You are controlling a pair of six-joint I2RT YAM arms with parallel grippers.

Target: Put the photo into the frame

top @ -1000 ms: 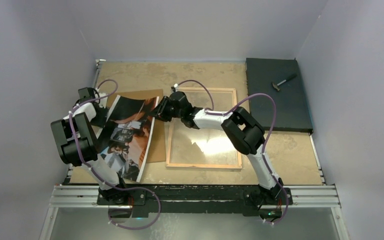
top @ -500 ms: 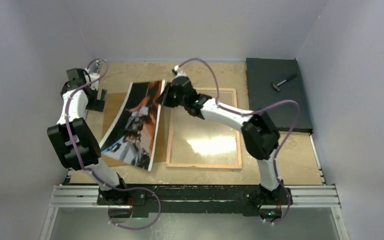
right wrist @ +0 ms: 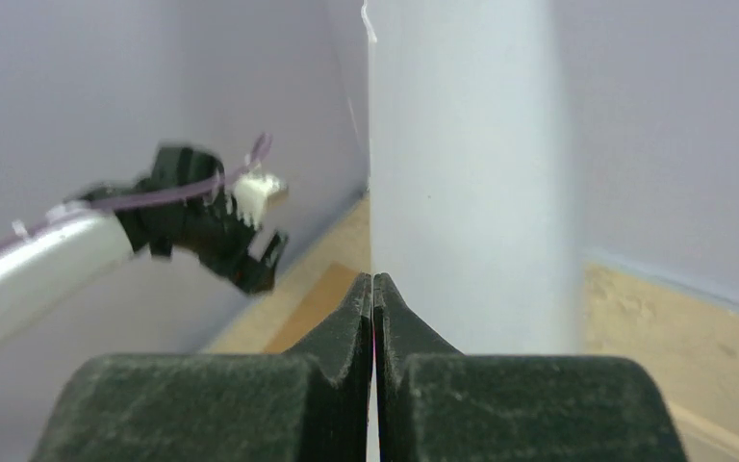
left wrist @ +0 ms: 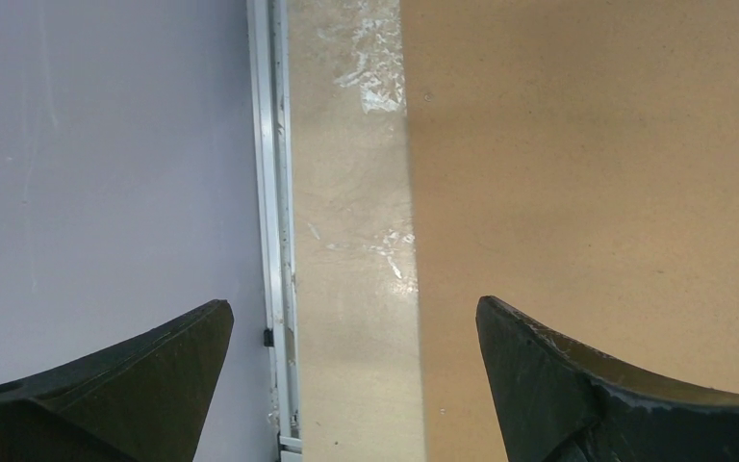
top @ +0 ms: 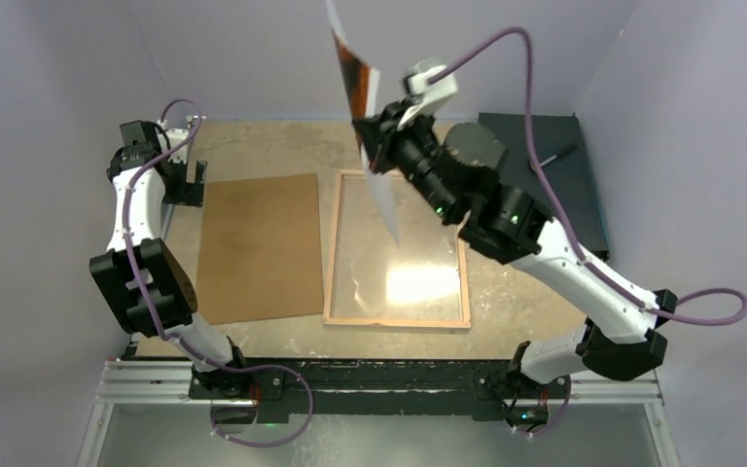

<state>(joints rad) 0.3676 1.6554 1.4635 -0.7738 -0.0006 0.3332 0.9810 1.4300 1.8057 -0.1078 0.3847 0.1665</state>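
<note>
Working from the top view: logged the photo (top: 355, 73) aloft and nearly edge-on, above the far rim of the frame (top: 399, 321). Saw it pinched along one edge by the right gripper (top: 377, 146), jaws clamped on the sheet. Noted its white lower part hanging toward the frame's far half, apparently clear of it. Found the left gripper (top: 193, 180) well left of the frame, beyond the backing board (top: 258, 248), jaws spread wide, empty. Saw the frame lying flat, glare across its near half.

Left wrist view: confirmed left fingers (left wrist: 135, 375) wide apart with nothing between. Below them only table (left wrist: 346, 241) and the backing board's edge, left of the frame.

Right wrist view: confirmed right fingers (right wrist: 332, 337) pressed together on the photo's thin edge. Noted plain white back above them.

Risks, judged:
- Narrow grip on a limp, glossy sheet; could slip or swing on the way down.
- Could catch a free corner on the frame's rim and buckle or crease.
- Might land skewed across the rim, or drift left onto the backing board.
- No steadying likely from the left gripper, so far left of the frame.
</note>
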